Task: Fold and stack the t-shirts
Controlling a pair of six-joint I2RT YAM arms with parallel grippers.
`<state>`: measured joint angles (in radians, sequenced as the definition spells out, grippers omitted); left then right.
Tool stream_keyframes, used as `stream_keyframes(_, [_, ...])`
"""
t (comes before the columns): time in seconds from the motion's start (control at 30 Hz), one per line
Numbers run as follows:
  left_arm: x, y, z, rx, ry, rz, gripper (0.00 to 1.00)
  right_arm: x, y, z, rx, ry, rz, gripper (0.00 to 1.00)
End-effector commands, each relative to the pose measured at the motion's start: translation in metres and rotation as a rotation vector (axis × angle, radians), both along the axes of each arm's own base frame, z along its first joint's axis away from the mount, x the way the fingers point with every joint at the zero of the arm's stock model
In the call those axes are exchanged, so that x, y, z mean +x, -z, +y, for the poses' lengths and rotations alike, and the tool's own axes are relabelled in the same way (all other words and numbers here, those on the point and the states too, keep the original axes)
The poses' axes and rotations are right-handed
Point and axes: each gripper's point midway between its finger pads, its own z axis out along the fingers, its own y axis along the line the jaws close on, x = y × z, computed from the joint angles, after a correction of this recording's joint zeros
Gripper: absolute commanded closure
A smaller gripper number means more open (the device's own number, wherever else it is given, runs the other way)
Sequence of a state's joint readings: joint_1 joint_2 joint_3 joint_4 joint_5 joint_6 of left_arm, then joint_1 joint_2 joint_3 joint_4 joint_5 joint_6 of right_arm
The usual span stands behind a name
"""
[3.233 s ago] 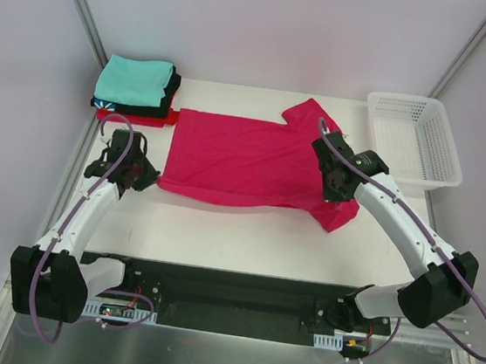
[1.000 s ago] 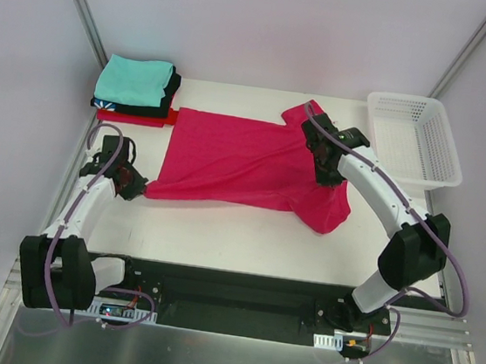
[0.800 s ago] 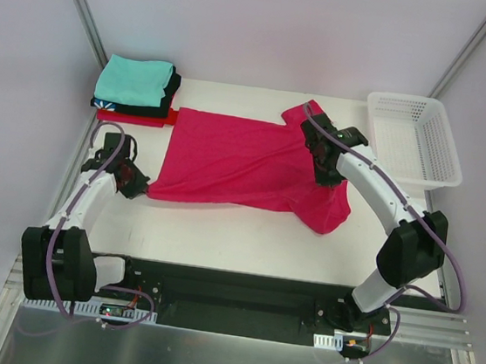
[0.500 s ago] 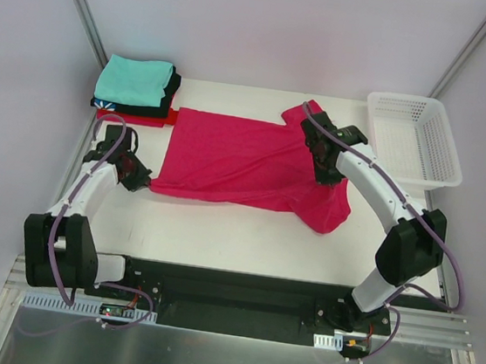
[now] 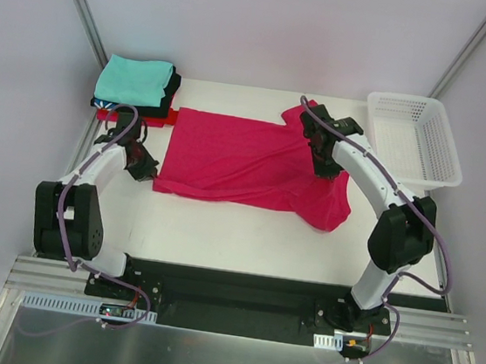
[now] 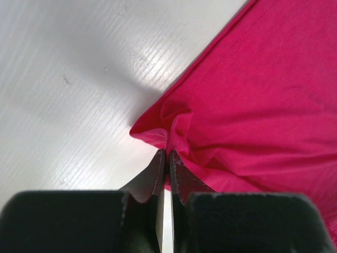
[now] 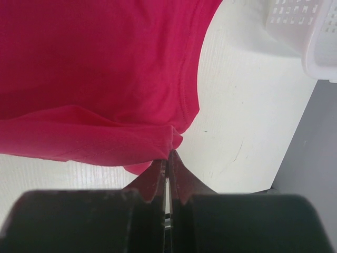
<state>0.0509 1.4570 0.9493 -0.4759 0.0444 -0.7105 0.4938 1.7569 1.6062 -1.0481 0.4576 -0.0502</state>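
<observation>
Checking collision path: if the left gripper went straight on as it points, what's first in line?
The crimson-pink cloth t-shirt: the left gripper is shut on its bunched corner. Behind that fold, probably the white table; depth is unclear.

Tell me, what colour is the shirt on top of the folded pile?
Teal. The top shirt shows best in the top external view.

Left arm reached forward, left gripper (image 5: 145,169) pinched tight on the crimson-pink t-shirt (image 5: 237,159), right arm stretched farther, elbow raised, right gripper (image 5: 320,161) clamped on the same cloth
</observation>
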Motion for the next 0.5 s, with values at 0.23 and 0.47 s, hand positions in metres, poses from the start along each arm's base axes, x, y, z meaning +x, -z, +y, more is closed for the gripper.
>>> stream_keyframes(0.23, [0.025,-0.004,0.003,0.035,0.024,-0.01,1.0,0.027,-0.016,-0.012,0.01,0.021,-0.021,0.99])
stream_keyframes(0.47, [0.035,-0.002,0.003,0.028,0.025,-0.002,1.0,0.036,-0.02,-0.017,0.02,0.029,-0.026,0.99])
